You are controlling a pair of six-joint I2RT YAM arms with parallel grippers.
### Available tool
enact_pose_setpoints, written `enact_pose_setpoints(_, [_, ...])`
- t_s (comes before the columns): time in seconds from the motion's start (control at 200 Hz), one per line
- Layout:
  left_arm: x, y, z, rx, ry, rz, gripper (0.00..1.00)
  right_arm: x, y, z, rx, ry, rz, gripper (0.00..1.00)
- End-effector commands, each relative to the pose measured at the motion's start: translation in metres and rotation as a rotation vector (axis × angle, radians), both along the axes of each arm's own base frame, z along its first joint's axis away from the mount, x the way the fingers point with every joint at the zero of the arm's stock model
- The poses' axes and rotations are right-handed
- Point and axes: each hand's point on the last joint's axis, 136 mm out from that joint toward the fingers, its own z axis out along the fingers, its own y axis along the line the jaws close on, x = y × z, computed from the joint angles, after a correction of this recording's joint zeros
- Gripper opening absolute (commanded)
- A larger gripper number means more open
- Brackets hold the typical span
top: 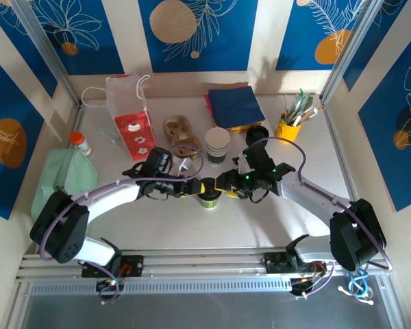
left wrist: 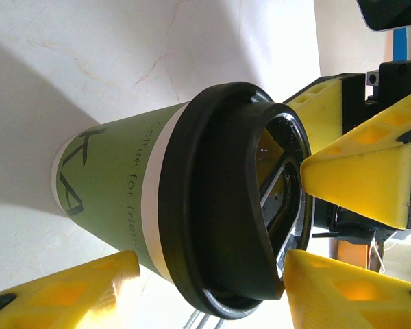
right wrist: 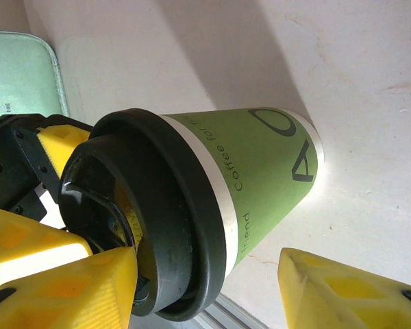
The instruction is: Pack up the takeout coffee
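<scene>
A stack of paper cups, the lowest one dark-sided, stands uncovered at mid-table just behind both grippers. In front of it stands the takeout coffee, a green-sided cup (top: 209,199) (left wrist: 116,192) (right wrist: 260,171) wearing a black lid (left wrist: 219,199) (right wrist: 171,226). My left gripper (top: 195,186) (left wrist: 211,274) and right gripper (top: 226,184) (right wrist: 207,264) meet over this lidded cup from either side. Each is partly closed, its yellow fingers (left wrist: 349,295) (right wrist: 61,288) straddling the lid, one fingertip against the lid's top.
A white paper bag with a red panel (top: 131,113) stands back left, the brown pulp carrier (top: 180,133) beside it. Navy napkins (top: 234,106), a loose black lid (top: 257,132) and the yellow utensil pot (top: 288,127) lie back right. A green pouch (top: 61,179) rests far left.
</scene>
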Motion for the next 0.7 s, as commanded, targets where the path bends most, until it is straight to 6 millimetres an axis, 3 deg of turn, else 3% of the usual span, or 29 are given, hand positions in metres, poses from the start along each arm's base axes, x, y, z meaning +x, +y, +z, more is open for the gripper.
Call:
enact_pose_setpoints(0.0, [-0.004, 0.001, -0.011, 0.033, 0.02, -0.004, 0.57, -0.005, -0.005, -0.006, -0.027, 0.019, -0.011, 0.56])
enact_pose_setpoints(0.355, [-0.006, 0.003, -0.019, 0.049, 0.031, -0.002, 0.56, -0.006, -0.006, -0.012, -0.038, 0.027, -0.01, 0.56])
enact_pose_setpoints(0.565, [-0.014, 0.021, -0.053, 0.18, 0.053, 0.001, 0.56, -0.013, -0.017, -0.043, -0.117, 0.074, -0.005, 0.55])
enact_pose_setpoints(0.695, [-0.019, 0.026, -0.066, 0.21, 0.07, 0.004, 0.56, -0.017, -0.017, -0.052, -0.113, 0.092, -0.006, 0.55])
